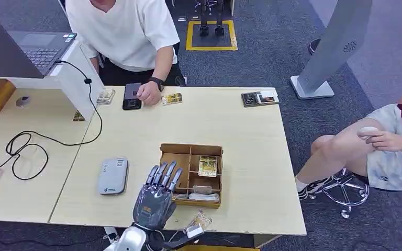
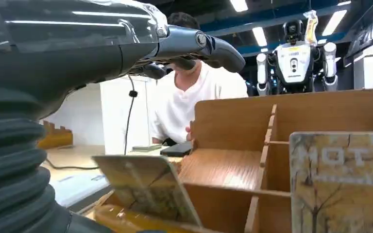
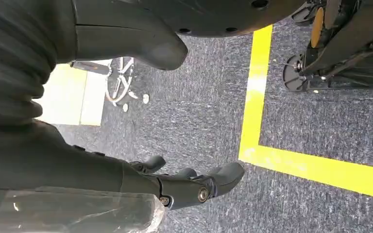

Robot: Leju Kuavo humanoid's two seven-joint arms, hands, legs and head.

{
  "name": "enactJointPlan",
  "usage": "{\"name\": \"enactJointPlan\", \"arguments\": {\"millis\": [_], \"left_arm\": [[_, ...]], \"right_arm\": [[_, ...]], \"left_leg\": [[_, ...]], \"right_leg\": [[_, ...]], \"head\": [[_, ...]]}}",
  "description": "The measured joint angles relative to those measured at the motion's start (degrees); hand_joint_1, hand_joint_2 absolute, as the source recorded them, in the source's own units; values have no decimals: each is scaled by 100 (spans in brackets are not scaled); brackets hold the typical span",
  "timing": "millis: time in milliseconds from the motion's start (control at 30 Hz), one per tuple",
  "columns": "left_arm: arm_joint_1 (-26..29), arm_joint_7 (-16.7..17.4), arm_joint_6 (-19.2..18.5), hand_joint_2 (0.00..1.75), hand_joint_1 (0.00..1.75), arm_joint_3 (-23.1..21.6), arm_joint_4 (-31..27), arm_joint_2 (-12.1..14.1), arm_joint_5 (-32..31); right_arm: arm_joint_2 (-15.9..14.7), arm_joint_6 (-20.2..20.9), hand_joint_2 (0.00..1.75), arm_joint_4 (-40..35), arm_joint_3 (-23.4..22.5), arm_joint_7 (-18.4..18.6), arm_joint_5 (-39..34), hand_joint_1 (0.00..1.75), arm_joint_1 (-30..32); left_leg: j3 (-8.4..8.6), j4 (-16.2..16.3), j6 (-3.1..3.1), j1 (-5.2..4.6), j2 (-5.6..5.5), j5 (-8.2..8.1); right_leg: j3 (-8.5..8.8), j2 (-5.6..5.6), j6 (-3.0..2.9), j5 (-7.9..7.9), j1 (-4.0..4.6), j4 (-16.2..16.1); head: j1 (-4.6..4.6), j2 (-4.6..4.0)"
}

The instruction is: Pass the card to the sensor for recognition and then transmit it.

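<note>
My left hand [image 1: 154,197] hovers over the table's front edge, fingers stretched straight and apart toward the left side of a wooden divided box [image 1: 191,151]. A yellowish card [image 1: 199,222] in a clear sleeve sits to the right of its thumb, just in front of the box; I cannot tell if card and thumb touch. In the left wrist view that card [image 2: 145,187] stands tilted before the box [image 2: 233,121]. Another card [image 1: 208,166] lies in a box compartment. The grey sensor [image 1: 112,176] lies left of the hand. My right hand [image 3: 175,189] hangs over the floor, holding nothing.
A person in a white shirt sits across the table, a hand by a dark device [image 1: 132,96] and a card [image 1: 171,99]. A dark phone [image 1: 260,98] sits far right. Laptop [image 1: 39,47] and cables [image 1: 26,146] lie left. Another person [image 1: 387,141] sits to the right.
</note>
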Motion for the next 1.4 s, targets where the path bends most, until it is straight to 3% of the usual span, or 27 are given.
{"name": "enactJointPlan", "arguments": {"millis": [633, 667, 700, 733, 767, 1400], "left_arm": [[-232, -133, -22, 175, 0, 0, 277, -85, 348], [-233, -144, -22, 175, 61, 0, 277, -85, 352], [-232, -149, -22, 175, 150, 0, 277, -85, 367], [-231, -155, -22, 175, 150, 0, 280, -85, 389], [-231, -164, -22, 175, 175, 0, 280, -85, 409], [-194, -358, 334, 175, 175, 0, 280, -83, 669]], "right_arm": [[0, 17, 175, -2, 2, 4, 68, 0, -6], [0, 17, 175, -2, 0, 4, 68, 0, -6], [0, 17, 175, -2, 2, 4, 68, 0, -6], [0, 17, 175, -2, 2, 4, 68, 0, -6], [0, 18, 175, -2, 2, 4, 68, 0, -5], [0, -22, 175, -2, 2, 4, 83, 0, -6]], "left_leg": [[0, 0, 0, 0, 0, 0], [0, 0, 0, 0, 0, 0], [0, 0, 0, 0, 0, 0], [0, 0, 0, 0, 0, 0], [0, 0, 0, 0, -1, 0], [-1, 0, 0, 0, 0, 0]], "right_leg": [[0, 0, 0, 0, 0, 0], [0, 0, 0, 0, 0, 0], [0, 0, 0, 0, 0, 0], [0, 0, 0, 0, 0, 0], [0, 0, 0, 0, 0, 0], [0, 0, 0, 0, 0, 0]], "head": [[0, 0], [2, 0], [2, 0], [0, 0], [0, 0], [0, 0]]}}
